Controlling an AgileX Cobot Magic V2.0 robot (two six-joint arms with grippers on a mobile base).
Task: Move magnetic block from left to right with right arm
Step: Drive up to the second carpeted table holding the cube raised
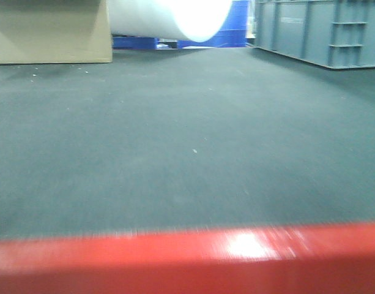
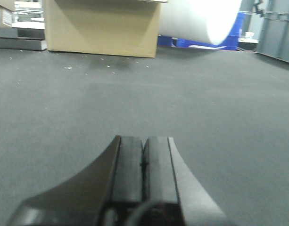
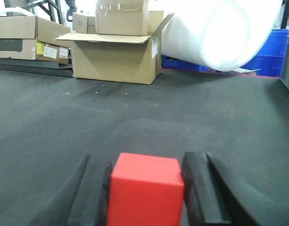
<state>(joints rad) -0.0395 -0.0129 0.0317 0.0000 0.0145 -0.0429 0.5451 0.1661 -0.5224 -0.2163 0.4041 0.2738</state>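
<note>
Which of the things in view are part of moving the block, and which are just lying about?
In the job:
magnetic block
right gripper, fingers pressed to two sides of it

Lying about:
cardboard boxes
white roll
blue crates
grey bin
left gripper, shut, holding nothing

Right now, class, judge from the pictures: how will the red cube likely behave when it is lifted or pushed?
The red cube probably stays rigid: its edges look straight inside the right gripper. Flat faces suggest sliding, not rolling, on the dark mat. Its matte finish likely grips well.
</note>
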